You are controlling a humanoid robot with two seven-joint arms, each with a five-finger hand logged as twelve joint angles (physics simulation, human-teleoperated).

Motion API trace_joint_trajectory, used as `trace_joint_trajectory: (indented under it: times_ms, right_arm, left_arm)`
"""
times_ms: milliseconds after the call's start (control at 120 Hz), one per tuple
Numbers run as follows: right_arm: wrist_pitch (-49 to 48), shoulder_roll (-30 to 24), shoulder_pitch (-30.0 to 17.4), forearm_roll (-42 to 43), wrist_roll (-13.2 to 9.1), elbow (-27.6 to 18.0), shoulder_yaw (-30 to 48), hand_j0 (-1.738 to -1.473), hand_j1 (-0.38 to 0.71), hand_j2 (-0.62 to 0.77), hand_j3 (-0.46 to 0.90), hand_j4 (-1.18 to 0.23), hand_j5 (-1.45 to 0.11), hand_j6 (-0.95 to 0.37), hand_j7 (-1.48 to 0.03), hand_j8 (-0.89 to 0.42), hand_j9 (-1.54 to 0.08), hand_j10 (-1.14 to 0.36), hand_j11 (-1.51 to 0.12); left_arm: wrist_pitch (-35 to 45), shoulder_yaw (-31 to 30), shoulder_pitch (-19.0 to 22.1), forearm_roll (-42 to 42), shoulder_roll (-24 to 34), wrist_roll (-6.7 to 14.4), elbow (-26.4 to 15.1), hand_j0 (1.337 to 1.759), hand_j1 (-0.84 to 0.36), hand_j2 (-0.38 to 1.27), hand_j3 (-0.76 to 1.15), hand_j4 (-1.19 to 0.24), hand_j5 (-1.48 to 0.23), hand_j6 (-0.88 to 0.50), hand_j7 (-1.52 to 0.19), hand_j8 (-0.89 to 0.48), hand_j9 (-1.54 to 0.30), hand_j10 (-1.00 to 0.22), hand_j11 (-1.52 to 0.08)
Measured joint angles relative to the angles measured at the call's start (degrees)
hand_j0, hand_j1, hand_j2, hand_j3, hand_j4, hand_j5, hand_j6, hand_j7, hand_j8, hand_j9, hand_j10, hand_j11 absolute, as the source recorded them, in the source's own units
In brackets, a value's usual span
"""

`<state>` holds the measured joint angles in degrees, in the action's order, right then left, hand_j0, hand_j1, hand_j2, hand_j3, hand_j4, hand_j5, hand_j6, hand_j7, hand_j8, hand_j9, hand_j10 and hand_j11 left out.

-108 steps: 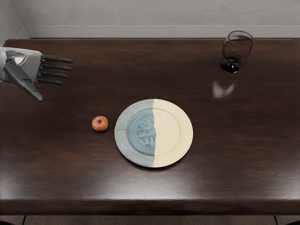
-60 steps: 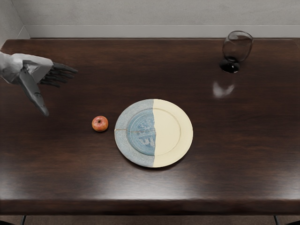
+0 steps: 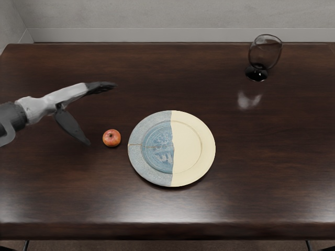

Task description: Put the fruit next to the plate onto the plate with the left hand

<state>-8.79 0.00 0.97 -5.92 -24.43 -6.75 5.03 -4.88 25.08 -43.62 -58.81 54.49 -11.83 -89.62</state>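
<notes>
The reach is judged in hand: the left hand point(image 3: 70, 99) is held spread, empty — the fruit point(image 3: 111, 138) is seen just ahead of it, beside the plate point(image 3: 204, 151). Closure around the fruit is called for next.

I'm watching the left hand point(image 3: 70, 95) hovering at about 10 o'clock from the apple point(image 3: 111, 138). Its fingers point(image 3: 102, 86) are stretching flat toward 3 o'clock and gripping nothing. The thumb point(image 3: 70, 127) is splaying toward 4 o'clock, with its tip near the apple but apart from it. The apple is sitting on the table point(image 3: 261, 178) just beside the plate point(image 3: 207, 151), at the plate's 9 o'clock. The wine glass point(image 3: 263, 56) is standing well apart, at the plate's 1 o'clock.
</notes>
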Motion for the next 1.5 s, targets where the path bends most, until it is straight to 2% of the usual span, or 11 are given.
trace_joint_trajectory:
  times_ms: [67,133,200,258,417,550,658,942,1133,1183,1500]
  right_arm:
    - [0.0,0.0,0.0,0.14,0.0,-0.01,-0.17,-1.658,-0.35,0.0,0.0,0.0,0.0,0.0,0.0,0.0,0.0,0.0,0.0]
    - [0.0,0.0,0.0,0.21,0.0,-0.01,-0.26,-1.658,-0.35,0.0,0.0,0.0,0.0,0.0,0.0,0.0,0.0,0.0,0.0]
    - [0.0,0.0,0.0,0.26,0.0,-0.02,-0.33,-1.658,-0.35,0.0,0.0,0.0,0.0,0.0,0.0,0.0,0.0,0.0,0.0]
    - [0.0,0.0,0.0,0.31,0.0,-0.02,-0.41,-1.658,-0.35,0.0,0.0,0.0,0.0,0.0,0.0,0.0,0.0,0.0,0.0]
    - [0.0,0.0,0.02,0.57,0.0,-0.02,-0.77,-1.658,-0.35,0.0,0.0,0.0,0.0,0.0,0.0,0.0,0.0,0.0,0.0]
    - [0.0,0.0,0.01,0.82,0.0,-0.02,-0.86,-1.658,-0.35,0.0,0.0,0.0,0.0,0.0,0.0,0.0,0.0,0.0,0.0]
    - [0.0,0.0,0.02,0.88,0.0,-0.02,-0.88,-1.658,-0.35,0.0,0.0,0.0,0.0,0.0,0.0,0.0,0.0,0.0,0.0]
    - [0.0,0.0,0.03,0.96,0.0,0.0,-0.89,-1.658,-0.35,0.0,0.0,0.0,0.0,0.0,0.0,0.0,0.0,0.0,0.0]
    - [0.0,0.0,0.05,0.99,0.0,0.01,-0.89,-1.658,-0.35,0.0,0.0,0.0,0.0,0.0,0.0,0.0,0.0,0.0,0.0]
    - [0.0,0.0,0.04,0.99,0.0,0.01,-0.89,-1.658,-0.35,0.0,0.0,0.0,0.0,0.0,0.0,0.0,0.0,0.0,0.0]
    - [0.0,0.0,0.04,1.0,0.0,0.07,-0.89,-1.658,-0.35,0.0,0.0,0.0,0.0,0.0,0.0,0.0,0.0,0.0,0.0]
  left_arm:
    - [0.31,0.02,2.14,2.24,0.35,-1.96,0.57,1.658,0.22,0.03,0.0,-0.12,-0.14,-0.12,-0.14,-0.12,-0.14,-0.11,-0.14]
    - [0.48,0.03,2.41,4.11,-0.08,-3.0,1.97,1.658,0.22,0.03,0.0,-0.12,-0.15,-0.12,-0.15,-0.12,-0.15,-0.12,-0.14]
    - [0.53,0.04,2.9,5.63,-0.15,-3.58,3.07,1.658,0.22,0.03,0.0,-0.12,-0.15,-0.12,-0.15,-0.12,-0.15,-0.12,-0.15]
    - [0.46,0.0,4.32,6.44,-2.7,-3.87,4.28,1.658,0.21,0.03,0.0,-0.12,-0.15,-0.12,-0.15,-0.12,-0.15,-0.12,-0.15]
    - [2.11,-0.34,4.51,6.32,-5.86,-4.25,8.54,1.658,0.2,0.03,0.0,-0.13,-0.16,-0.13,-0.16,-0.13,-0.16,-0.13,-0.16]
    - [8.35,-3.06,4.52,3.65,-7.59,-6.7,11.02,1.658,0.19,0.03,0.0,-0.14,-0.17,-0.14,-0.17,-0.14,-0.17,-0.14,-0.17]
    - [9.97,-5.28,4.43,2.95,-8.98,-7.67,13.11,1.658,0.19,0.03,0.0,-0.14,-0.18,-0.14,-0.18,-0.14,-0.18,-0.14,-0.18]
    - [10.75,-8.5,4.51,2.59,-12.82,-8.18,17.84,1.658,0.19,0.03,0.0,-0.14,-0.18,-0.15,-0.18,-0.14,-0.18,-0.14,-0.18]
    - [10.76,-11.26,3.56,2.58,-14.37,-8.15,20.11,1.658,0.13,0.04,0.0,-0.19,-0.24,-0.19,-0.24,-0.19,-0.24,-0.19,-0.24]
    - [10.76,-11.66,2.21,2.57,-14.59,-8.14,20.78,1.658,0.12,0.04,0.0,-0.2,-0.26,-0.2,-0.26,-0.2,-0.26,-0.2,-0.26]
    - [10.48,-13.26,1.57,2.54,-15.2,-7.95,21.79,1.658,0.02,0.06,0.0,-0.28,-0.36,-0.28,-0.36,-0.28,-0.36,-0.28,-0.36]
